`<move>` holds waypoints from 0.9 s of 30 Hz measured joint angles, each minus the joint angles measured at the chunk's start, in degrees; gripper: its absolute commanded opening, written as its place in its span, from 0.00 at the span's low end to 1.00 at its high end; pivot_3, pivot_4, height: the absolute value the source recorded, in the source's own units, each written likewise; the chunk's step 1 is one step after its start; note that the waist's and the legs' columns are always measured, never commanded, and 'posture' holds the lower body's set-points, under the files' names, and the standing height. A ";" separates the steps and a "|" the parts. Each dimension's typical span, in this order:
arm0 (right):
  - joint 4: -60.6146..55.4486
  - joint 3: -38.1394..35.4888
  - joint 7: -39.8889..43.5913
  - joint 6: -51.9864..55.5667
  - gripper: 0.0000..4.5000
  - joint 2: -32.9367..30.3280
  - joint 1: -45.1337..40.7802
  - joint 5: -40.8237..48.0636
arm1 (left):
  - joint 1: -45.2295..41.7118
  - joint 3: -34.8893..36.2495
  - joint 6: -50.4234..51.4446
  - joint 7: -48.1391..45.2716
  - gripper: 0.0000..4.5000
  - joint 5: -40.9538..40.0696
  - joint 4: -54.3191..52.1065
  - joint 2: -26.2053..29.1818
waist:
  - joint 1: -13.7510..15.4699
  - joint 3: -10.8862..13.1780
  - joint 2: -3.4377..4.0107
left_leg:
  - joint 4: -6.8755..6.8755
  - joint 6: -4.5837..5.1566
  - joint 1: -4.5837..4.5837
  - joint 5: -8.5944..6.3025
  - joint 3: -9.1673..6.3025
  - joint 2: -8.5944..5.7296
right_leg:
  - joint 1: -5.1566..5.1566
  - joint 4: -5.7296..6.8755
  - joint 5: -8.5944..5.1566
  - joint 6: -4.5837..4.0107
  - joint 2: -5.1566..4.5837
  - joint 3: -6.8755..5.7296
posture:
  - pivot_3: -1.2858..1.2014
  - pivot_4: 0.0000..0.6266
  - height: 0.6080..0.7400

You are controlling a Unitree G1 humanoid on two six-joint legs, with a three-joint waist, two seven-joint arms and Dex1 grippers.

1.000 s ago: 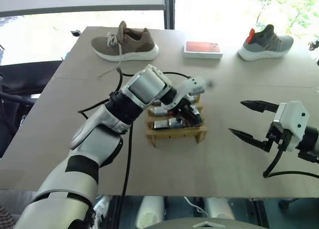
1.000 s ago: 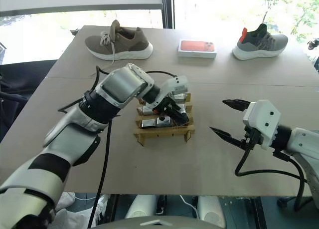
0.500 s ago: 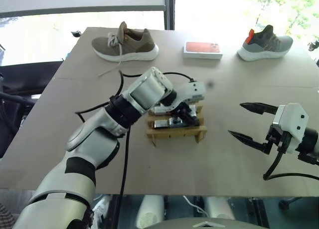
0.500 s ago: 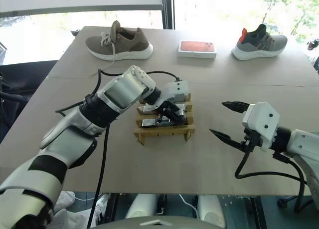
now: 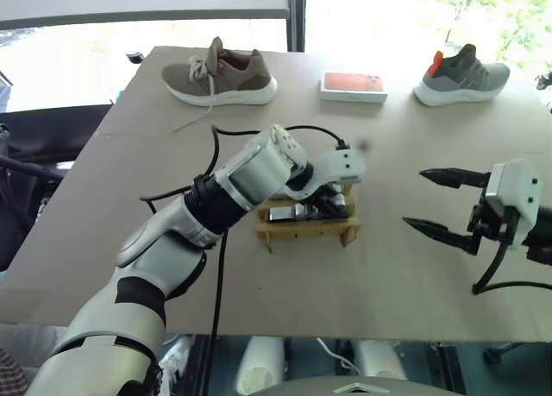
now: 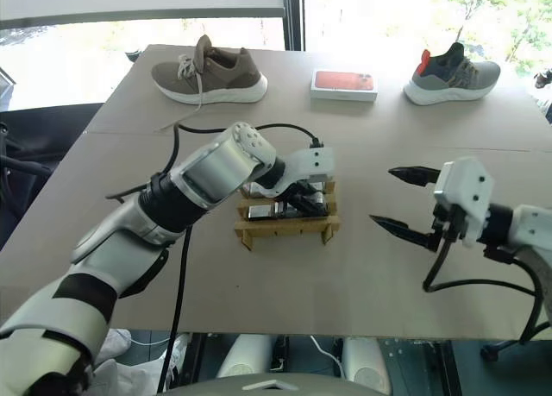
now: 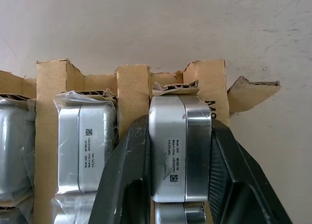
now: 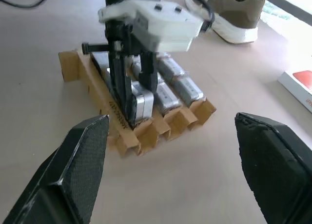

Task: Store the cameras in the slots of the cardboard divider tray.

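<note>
The cardboard divider tray (image 5: 304, 233) sits mid-table and holds several silver-grey cameras (image 8: 187, 90). My left gripper (image 5: 324, 203) reaches down over the tray's right end, shut on one camera (image 7: 179, 146) that sits in an end slot against the cardboard (image 7: 131, 82). Both black fingers (image 7: 127, 175) press that camera's sides. A wrapped camera (image 7: 87, 151) fills the slot beside it. To the right of the tray, my right gripper (image 5: 416, 198) hovers above the table, open and holding nothing.
A brown shoe (image 5: 220, 72) lies at the table's far left and a grey shoe (image 5: 461, 72) at the far right. Between them is a flat orange-topped box (image 5: 352, 85). A black cable (image 5: 213, 159) loops beside my left arm.
My left wrist has rolled over the tray with the camera still in its grip. The right gripper has drifted slightly up and to the right, still open.
</note>
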 measured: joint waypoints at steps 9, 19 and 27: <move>6.44 -1.88 5.97 0.85 0.91 -2.70 -2.96 3.57 | 0.02 -0.38 -1.28 -0.02 0.18 0.01 -0.03 0.42 | -0.01 0.00 0.00 | 0.00 0.02 0.01 -0.01 0.01 0.02 | 0.00 0.02 0.00 0.00 0.00 0.01 | 0.52 0.24 1.00; 6.29 -1.88 5.46 0.22 0.92 -2.04 -2.35 3.21 | -0.23 -0.50 -1.72 1.21 0.99 1.11 -0.33 0.10 | -0.15 0.00 0.01 | 0.07 0.02 -0.01 -0.01 0.01 0.03 | 0.00 0.06 0.00 0.00 0.00 0.02 | 0.52 0.24 1.00; 3.48 -1.91 2.41 -0.46 0.92 -0.18 0.27 2.51 | -3.73 12.87 6.17 3.90 0.99 -4.83 -2.01 -1.64 | -0.52 0.00 0.00 | 0.05 0.02 -0.04 -0.02 -0.01 0.09 | -0.04 0.03 0.00 0.01 -0.01 0.01 | 0.52 0.24 1.00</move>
